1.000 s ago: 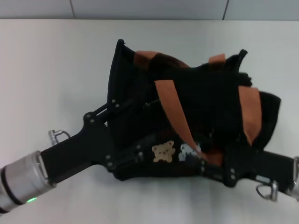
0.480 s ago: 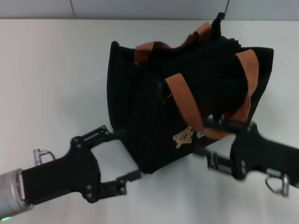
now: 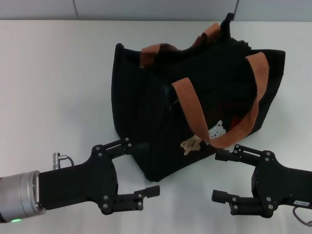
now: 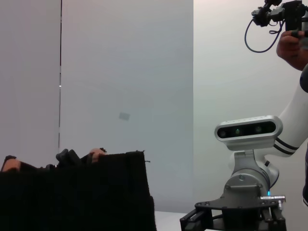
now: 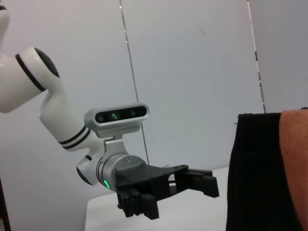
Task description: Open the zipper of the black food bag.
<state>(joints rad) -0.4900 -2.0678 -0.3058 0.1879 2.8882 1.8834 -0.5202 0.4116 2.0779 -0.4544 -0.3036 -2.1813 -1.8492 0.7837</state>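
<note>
Both grippers, left gripper and right gripper, stand spread and empty below the black food bag, so you must reach upward to its top edge.

the boxy black food bag is matt woven cloth with orange-brown suede-like strap handles; it stands on a smooth matt white table.

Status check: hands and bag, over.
Left hand open at bag corner. Right hand open, empty. Black food bag upright; zipper not discernible.
</note>
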